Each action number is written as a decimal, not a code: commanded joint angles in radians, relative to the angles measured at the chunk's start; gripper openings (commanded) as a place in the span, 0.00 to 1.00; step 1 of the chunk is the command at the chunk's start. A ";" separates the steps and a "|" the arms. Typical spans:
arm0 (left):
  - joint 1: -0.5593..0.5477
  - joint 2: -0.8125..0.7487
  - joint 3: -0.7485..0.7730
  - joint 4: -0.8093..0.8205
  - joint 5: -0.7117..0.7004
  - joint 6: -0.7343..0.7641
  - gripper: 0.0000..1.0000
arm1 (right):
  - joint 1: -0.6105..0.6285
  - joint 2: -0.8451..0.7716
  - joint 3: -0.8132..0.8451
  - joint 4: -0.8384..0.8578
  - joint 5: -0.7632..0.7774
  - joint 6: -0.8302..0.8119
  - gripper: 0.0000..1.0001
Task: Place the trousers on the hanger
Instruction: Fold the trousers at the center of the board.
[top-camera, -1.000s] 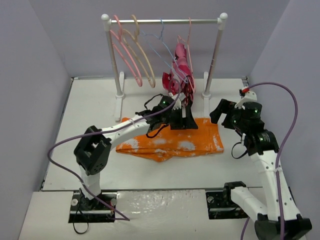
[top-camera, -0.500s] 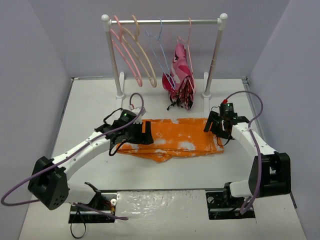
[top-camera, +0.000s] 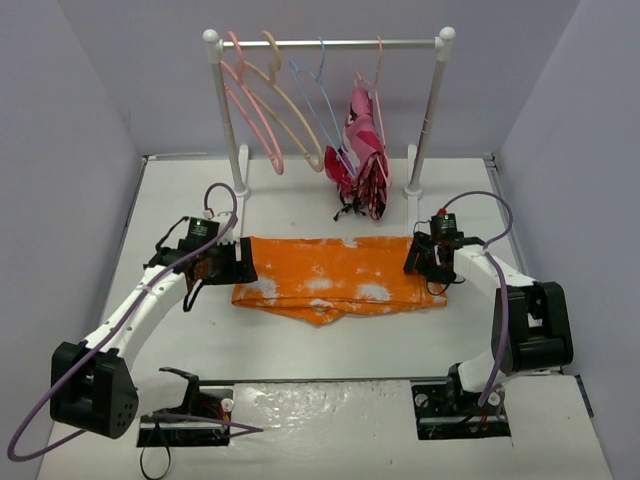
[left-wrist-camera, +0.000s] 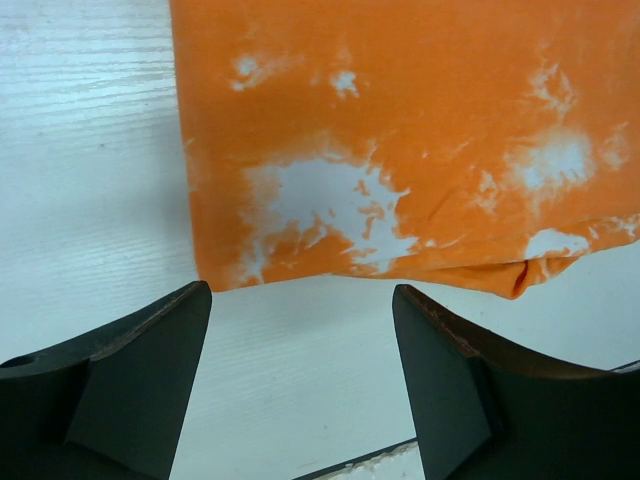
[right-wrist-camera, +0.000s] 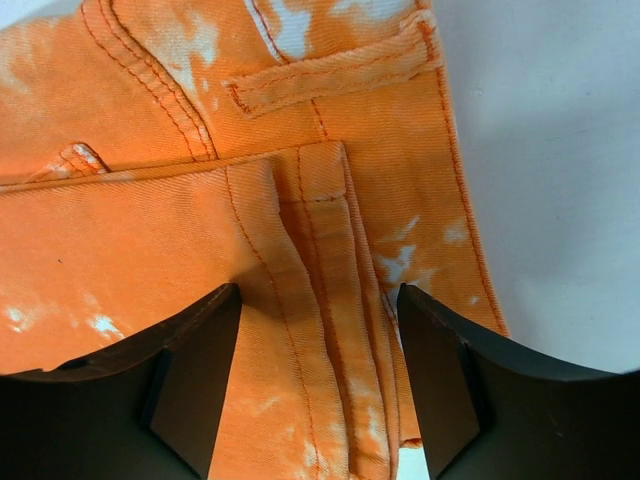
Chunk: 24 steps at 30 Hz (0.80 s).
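The orange trousers (top-camera: 340, 280) with white blotches lie folded flat on the white table. My left gripper (top-camera: 240, 266) sits at their left end; in the left wrist view it is open (left-wrist-camera: 300, 330) over bare table, just short of the trousers' edge (left-wrist-camera: 420, 130). My right gripper (top-camera: 418, 258) is low over the right end. Its jaws stand open (right-wrist-camera: 318, 340) on either side of a stitched waistband fold (right-wrist-camera: 330, 260), with cloth between them. The pink hanger (top-camera: 275, 160) hangs at the left of the rack, far from both grippers.
A white rail rack (top-camera: 330, 43) stands at the back of the table. It also carries a beige hanger (top-camera: 300, 125), a thin light-blue hanger (top-camera: 318, 95) and a pink-red patterned garment (top-camera: 362, 150). Walls close in on three sides.
My left arm swung from the trousers' middle to their left end. The right arm came in and down onto the right end, and its jaws narrowed.
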<state>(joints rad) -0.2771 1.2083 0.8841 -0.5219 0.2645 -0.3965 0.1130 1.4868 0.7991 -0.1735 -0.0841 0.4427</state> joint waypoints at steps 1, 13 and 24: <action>0.049 -0.025 0.050 -0.029 0.016 0.082 0.70 | 0.019 -0.002 -0.002 0.035 0.014 -0.016 0.58; 0.104 -0.015 0.033 -0.025 0.027 0.119 0.70 | 0.067 -0.053 0.039 -0.014 0.078 -0.040 0.24; 0.104 0.005 0.023 -0.027 0.020 0.112 0.70 | 0.105 -0.129 0.181 -0.098 0.171 -0.085 0.00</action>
<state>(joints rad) -0.1810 1.2166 0.8841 -0.5640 0.2872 -0.2940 0.2088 1.4460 0.8735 -0.2476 0.0233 0.3851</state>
